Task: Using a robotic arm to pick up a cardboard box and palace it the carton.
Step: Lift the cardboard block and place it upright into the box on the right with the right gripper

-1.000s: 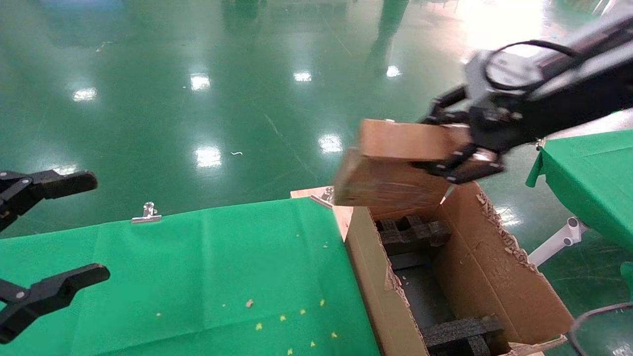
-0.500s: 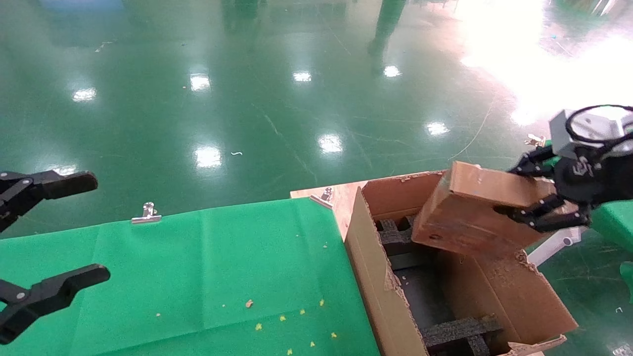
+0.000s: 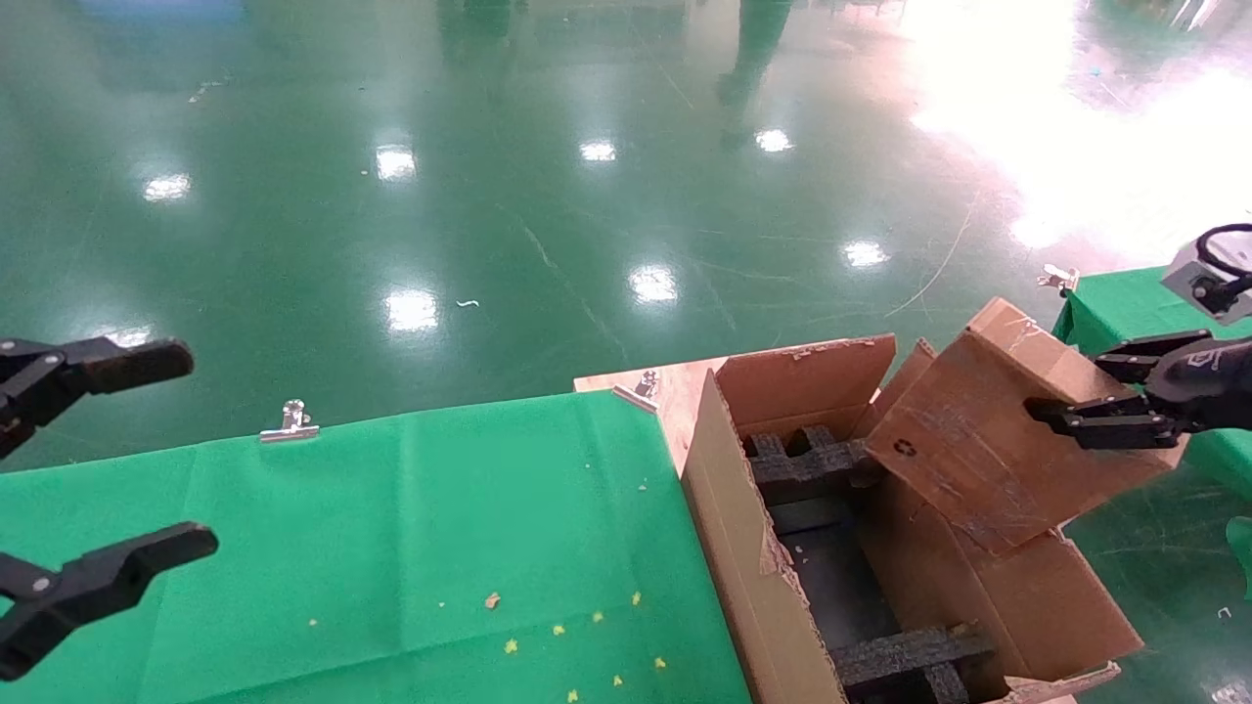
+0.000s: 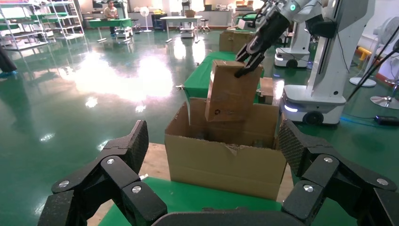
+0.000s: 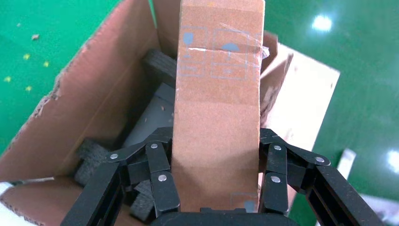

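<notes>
The small brown cardboard box [image 3: 978, 450] hangs tilted over the right side of the carton [image 3: 734, 528], its lower corner dipping toward the opening. My right gripper [image 3: 1071, 391] is shut on the box's upper end. In the right wrist view the box [image 5: 216, 108] sits between the fingers [image 5: 160, 183] of the right gripper [image 5: 214, 141], above the carton [image 5: 94, 103] and its black foam blocks [image 5: 160, 66]. The left wrist view shows the white robotic arm [image 4: 306, 9], the box [image 4: 230, 94] and the carton [image 4: 226, 160]. My left gripper [image 3: 161, 455] stays open at the far left.
A green cloth table [image 3: 391, 528] with a metal clip [image 3: 290, 420] on its far edge lies left of the carton. A second green table [image 3: 1125, 303] stands at the right. A wooden board [image 3: 675, 391] shows at the carton's far corner. Glossy green floor lies beyond.
My right gripper has carried the box from the carton's far left corner rightward and down. The box has tipped steeper, its low end now toward the opening. The left arm has not moved.
</notes>
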{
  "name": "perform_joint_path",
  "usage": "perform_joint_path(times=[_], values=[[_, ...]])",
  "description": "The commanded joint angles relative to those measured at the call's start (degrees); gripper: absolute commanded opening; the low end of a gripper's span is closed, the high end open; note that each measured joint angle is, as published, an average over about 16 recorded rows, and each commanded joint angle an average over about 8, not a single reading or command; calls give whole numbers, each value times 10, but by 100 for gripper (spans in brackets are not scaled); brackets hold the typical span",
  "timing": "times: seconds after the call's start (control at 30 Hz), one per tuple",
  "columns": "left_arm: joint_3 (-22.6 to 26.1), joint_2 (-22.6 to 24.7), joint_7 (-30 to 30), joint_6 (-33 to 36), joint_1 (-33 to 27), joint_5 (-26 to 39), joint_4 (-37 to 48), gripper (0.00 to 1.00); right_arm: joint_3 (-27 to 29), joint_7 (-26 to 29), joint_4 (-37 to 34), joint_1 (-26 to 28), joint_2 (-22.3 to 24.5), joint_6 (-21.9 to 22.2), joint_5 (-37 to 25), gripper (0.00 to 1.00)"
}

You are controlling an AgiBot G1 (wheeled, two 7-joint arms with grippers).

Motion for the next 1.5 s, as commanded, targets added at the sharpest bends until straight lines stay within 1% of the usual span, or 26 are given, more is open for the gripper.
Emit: perform_joint_path(times=[0.03, 0.13, 0.27, 0.43, 0.9, 1.07, 1.5], values=[[0, 0, 0, 0, 0, 0, 0, 100, -2, 19, 5, -17, 11, 20, 11, 0], [0, 0, 0, 0, 0, 0, 0, 100, -3, 47, 19, -36, 32, 50, 33, 0], [0, 0, 0, 0, 0, 0, 0, 100, -4, 70, 40, -55, 58, 83, 62, 0], [0, 0, 0, 0, 0, 0, 0, 100, -4, 76, 56, -65, 72, 100, 79, 0], [0, 0, 0, 0, 0, 0, 0, 100, -4, 79, 48, -61, 60, 94, 70, 0], [0, 0, 0, 0, 0, 0, 0, 100, -8, 106, 52, -66, 52, 115, 69, 0], [0, 0, 0, 0, 0, 0, 0, 100, -26, 194, 85, -76, 37, 197, 40, 0]])
